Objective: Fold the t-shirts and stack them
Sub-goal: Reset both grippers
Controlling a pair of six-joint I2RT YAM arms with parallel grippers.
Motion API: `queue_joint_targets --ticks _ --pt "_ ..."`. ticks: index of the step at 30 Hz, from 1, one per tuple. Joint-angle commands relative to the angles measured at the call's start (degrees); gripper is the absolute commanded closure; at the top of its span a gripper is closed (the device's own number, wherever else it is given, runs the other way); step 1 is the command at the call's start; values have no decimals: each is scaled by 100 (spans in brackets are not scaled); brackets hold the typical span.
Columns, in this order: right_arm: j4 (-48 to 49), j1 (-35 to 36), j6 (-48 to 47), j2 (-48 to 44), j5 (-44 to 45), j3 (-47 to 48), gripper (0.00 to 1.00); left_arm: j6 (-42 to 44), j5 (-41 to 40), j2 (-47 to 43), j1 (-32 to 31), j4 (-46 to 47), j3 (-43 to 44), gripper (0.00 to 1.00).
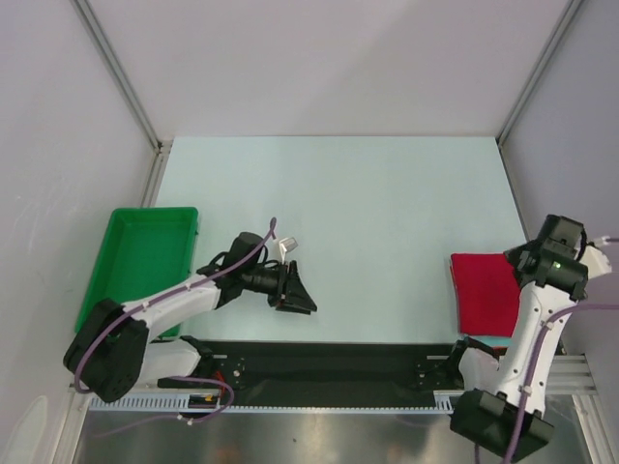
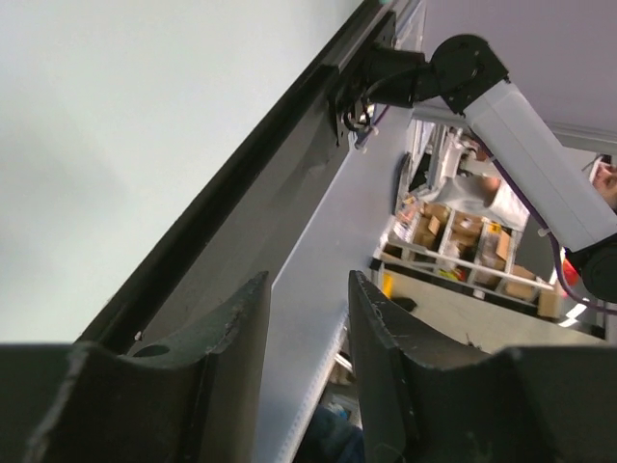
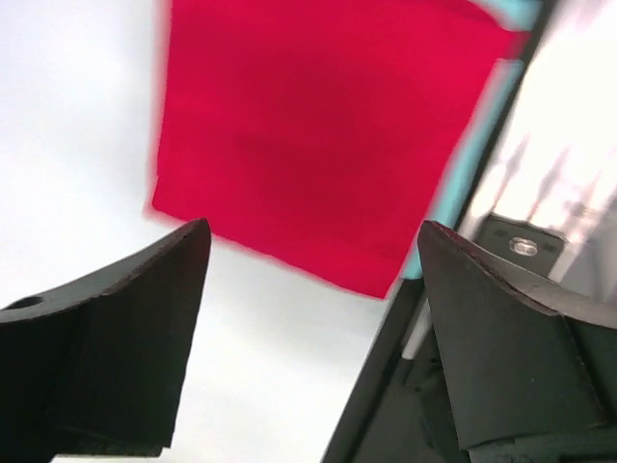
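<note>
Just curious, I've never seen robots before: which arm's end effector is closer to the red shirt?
Right. The right end effector hangs open at the red shirt's right edge. The left end effector is further off to the left, around the middle of the table.

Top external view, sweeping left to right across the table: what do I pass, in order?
green tray → left tool → red t-shirt
</note>
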Motion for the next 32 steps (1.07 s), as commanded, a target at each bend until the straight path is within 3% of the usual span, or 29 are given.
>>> queue_joint_targets --ticks 1,2,3,6,7,8,12,15,21,25,28,29,32 --pt "399 917 -143 -170 -526 238 7 325 -243 -605 74 -108 118 56" --pt "531 1407 -99 -196 -781 150 7 343 -296 -686 74 -125 109 55" --pt "646 1725 93 -214 -993 79 0 378 -358 -756 74 -169 65 54" --pt "1251 3183 393 -232 -1801 -438 0 352 -446 -1002 74 -222 -206 52" --pt "1601 3675 777 -258 -1751 -605 0 317 -507 -1099 74 -187 -303 52" --pt "1849 4732 885 -293 -1690 -894 0 273 -499 -1326 82 -117 -409 52" --pt "3139 6653 1325 -206 -1600 -1676 0 -366 -490 -1888 91 539 -1250 50" --pt "4131 7333 1641 -389 -1924 -2579 0 -894 -604 -2546 91 1122 -1743 48" --pt "5566 7406 2265 -1889 -2357 -4103 0 -1746 -1174 -4252 91 1490 -2709 42" --pt "5823 7178 2599 -2848 -2576 -5112 0 -2635 -1386 -6120 82 1703 -3625 41" --pt "5946 7143 2933 -3542 -2717 -5562 0 -2901 -1632 -7205 82 889 -3890 39" --pt "5990 7143 2995 -3719 -2743 -5842 0 -2883 -1702 -7930 82 589 -3890 36" --pt "6113 7020 3372 -4272 -2980 -6422 0 -2751 -1554 -7360 83 972 -3899 32"
